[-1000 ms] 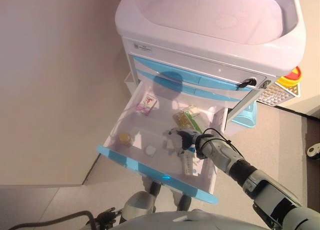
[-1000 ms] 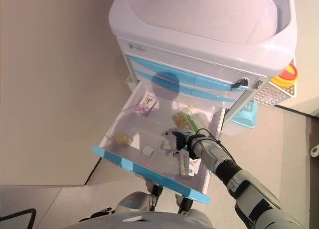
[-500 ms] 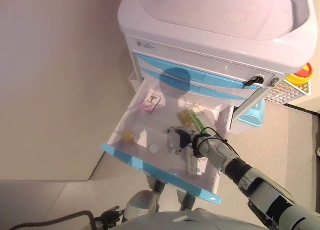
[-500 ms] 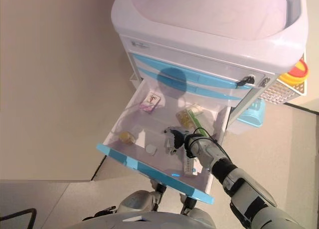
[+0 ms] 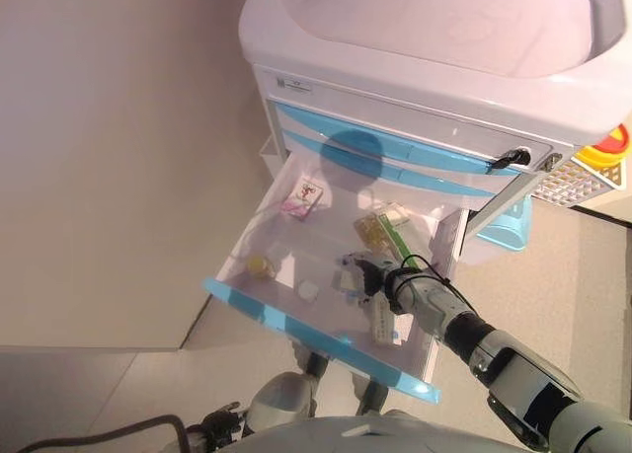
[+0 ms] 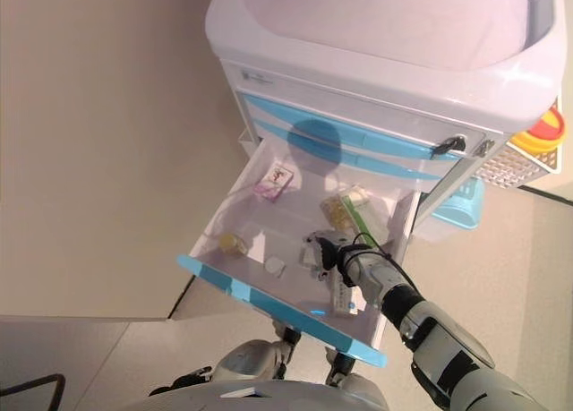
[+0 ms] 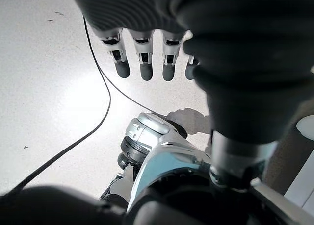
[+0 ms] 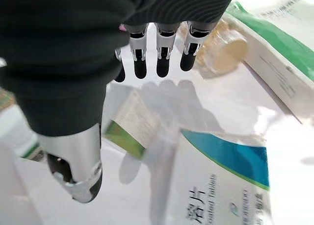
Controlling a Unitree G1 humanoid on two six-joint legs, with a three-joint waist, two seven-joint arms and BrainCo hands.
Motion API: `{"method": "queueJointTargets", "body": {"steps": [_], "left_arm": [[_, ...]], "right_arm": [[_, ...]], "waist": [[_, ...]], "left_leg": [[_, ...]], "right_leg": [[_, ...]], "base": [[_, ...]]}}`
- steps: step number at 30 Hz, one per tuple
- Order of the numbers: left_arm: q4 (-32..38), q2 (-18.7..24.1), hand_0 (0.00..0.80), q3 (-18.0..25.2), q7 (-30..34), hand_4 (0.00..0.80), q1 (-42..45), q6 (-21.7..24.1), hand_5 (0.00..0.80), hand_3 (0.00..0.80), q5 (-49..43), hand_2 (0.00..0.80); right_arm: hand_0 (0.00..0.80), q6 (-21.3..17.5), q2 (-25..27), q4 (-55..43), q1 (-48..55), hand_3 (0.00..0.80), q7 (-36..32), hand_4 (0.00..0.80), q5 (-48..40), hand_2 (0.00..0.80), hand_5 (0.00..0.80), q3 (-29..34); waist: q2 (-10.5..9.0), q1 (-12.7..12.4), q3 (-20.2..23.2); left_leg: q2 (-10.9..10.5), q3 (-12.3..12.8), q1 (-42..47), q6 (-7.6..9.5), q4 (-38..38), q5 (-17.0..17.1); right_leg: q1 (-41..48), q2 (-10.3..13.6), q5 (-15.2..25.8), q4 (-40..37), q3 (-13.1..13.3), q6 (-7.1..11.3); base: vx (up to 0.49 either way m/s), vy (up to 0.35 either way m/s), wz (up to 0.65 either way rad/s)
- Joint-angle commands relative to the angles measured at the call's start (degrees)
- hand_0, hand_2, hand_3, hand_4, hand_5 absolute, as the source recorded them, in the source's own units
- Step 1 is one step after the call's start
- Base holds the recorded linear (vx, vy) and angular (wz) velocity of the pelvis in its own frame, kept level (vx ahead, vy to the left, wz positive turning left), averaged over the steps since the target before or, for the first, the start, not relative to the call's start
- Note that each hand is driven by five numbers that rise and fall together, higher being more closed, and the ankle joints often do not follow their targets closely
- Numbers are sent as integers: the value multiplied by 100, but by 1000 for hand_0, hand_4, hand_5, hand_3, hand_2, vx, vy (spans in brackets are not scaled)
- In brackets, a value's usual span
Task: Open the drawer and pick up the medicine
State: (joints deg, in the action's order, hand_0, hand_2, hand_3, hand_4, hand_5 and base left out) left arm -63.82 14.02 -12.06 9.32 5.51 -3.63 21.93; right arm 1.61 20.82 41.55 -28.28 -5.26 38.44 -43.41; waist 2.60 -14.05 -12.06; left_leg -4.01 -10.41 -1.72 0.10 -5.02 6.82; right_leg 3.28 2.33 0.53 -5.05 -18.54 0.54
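Note:
The cart's lower drawer, white with a blue front, stands pulled out. Inside lie a pink box, a small yellow bottle, a green-and-white box and a white-and-teal box. My right hand is down in the drawer's right half, open and holding nothing. In the right wrist view its fingers point straight over a small white-and-green box, beside the teal box and a bottle of yellow capsules. My left hand hangs open over the floor.
The white cart has two shut blue-trimmed drawers above the open one. A pale blue bin and a yellow container in a white basket hang on its right side. A beige wall stands to the left.
The whole picture has shifted a little as the camera moved. My right hand stays low in the drawer over the small box, with nothing taken hold of.

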Motion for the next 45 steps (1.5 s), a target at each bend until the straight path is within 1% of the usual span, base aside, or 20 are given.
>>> {"method": "queueJointTargets", "body": {"steps": [1,5,14,18,31,36,37,38,40,41,42,43,44,45], "left_arm": [[-229,-10,0,-397,64,0,-233,52,0,0,-31,0],[-209,4,0,-409,96,0,-240,85,0,0,-11,0],[-168,24,0,-432,183,0,-295,107,0,0,104,0],[-180,26,0,-436,208,0,-314,141,0,0,117,0],[-155,27,0,-453,219,0,-314,141,0,0,103,0],[-160,34,0,-448,217,0,-346,145,0,0,116,0],[-157,38,0,-456,213,0,-351,147,0,0,129,0],[-160,40,0,-462,213,0,-358,149,0,0,144,0],[-159,40,0,-458,217,0,-369,147,0,0,147,0],[-160,41,0,-458,217,0,-372,142,0,0,141,0],[-161,45,0,-459,221,0,-368,148,0,0,144,0],[-160,47,0,-462,220,0,-369,142,0,0,142,0],[-161,39,0,-460,215,0,-364,144,0,0,135,0],[-171,43,0,-458,221,0,-378,138,0,0,136,0]], "right_arm": [[0,-108,-174,-42,-544,0,254,0,207,0,0,-226],[0,-163,-183,45,-600,0,325,0,294,0,0,-267],[0,-146,-206,225,-686,0,498,0,286,0,0,-313],[0,-104,-245,292,-726,0,487,0,247,0,0,-321],[0,-239,-308,396,-682,0,360,0,222,0,0,-347],[0,-199,-323,371,-680,0,315,0,207,0,0,-376],[213,-193,-324,379,-683,213,311,213,186,213,213,-383],[317,-199,-328,395,-680,317,316,317,185,317,317,-384],[389,-195,-341,410,-675,389,305,389,200,389,389,-385],[389,-198,-347,420,-673,389,312,389,206,389,389,-386],[408,-208,-339,423,-668,408,323,408,195,408,408,-389],[483,-213,-336,426,-669,483,319,483,186,483,483,-389],[587,-198,-354,420,-667,587,304,587,206,587,587,-385],[800,-210,-353,433,-681,800,303,800,192,800,800,-387]], "waist": [[-131,-121,-99],[-128,-141,-111],[-75,-166,-185],[-68,-180,-206],[-89,-213,-205],[-100,-216,-218],[-100,-216,-225],[-99,-215,-227],[-98,-222,-226],[-99,-225,-224],[-99,-228,-231],[-99,-229,-232],[-99,-233,-231],[-98,-235,-236]], "left_leg": [[-12,218,-69,-40,73,-227],[-18,210,-74,-34,78,-234],[-34,186,-133,-32,79,-223],[-36,170,-146,-35,69,-219],[-25,147,-159,-36,54,-203],[-24,134,-174,-35,57,-197],[-21,135,-173,-34,56,-196],[-17,138,-174,-37,56,-195],[-23,132,-183,-35,54,-191],[-25,127,-184,-35,54,-190],[-29,120,-184,-32,52,-189],[-34,115,-183,-30,52,-190],[-34,112,-185,-29,52,-190],[-34,112,-189,-28,53,-189]], "right_leg": [[-348,412,-42,699,85,172],[-355,409,-35,692,83,179],[-421,408,-21,689,77,177],[-430,408,-10,672,66,176],[-427,401,-2,651,32,180],[-441,397,3,654,28,181],[-443,398,4,659,25,182],[-444,400,5,661,20,184],[-446,396,8,653,18,183],[-445,397,9,651,14,184],[-443,396,10,648,12,183],[-446,397,10,651,9,183],[-451,401,9,655,7,183],[-454,403,11,657,4,184]], "base": [[-1,-11,5],[3,-6,2],[0,0,0],[0,0,0],[0,0,0],[0,0,0],[0,0,0],[0,0,0],[0,0,0],[0,0,0],[0,0,0],[0,0,0],[0,0,0],[0,0,0]]}}
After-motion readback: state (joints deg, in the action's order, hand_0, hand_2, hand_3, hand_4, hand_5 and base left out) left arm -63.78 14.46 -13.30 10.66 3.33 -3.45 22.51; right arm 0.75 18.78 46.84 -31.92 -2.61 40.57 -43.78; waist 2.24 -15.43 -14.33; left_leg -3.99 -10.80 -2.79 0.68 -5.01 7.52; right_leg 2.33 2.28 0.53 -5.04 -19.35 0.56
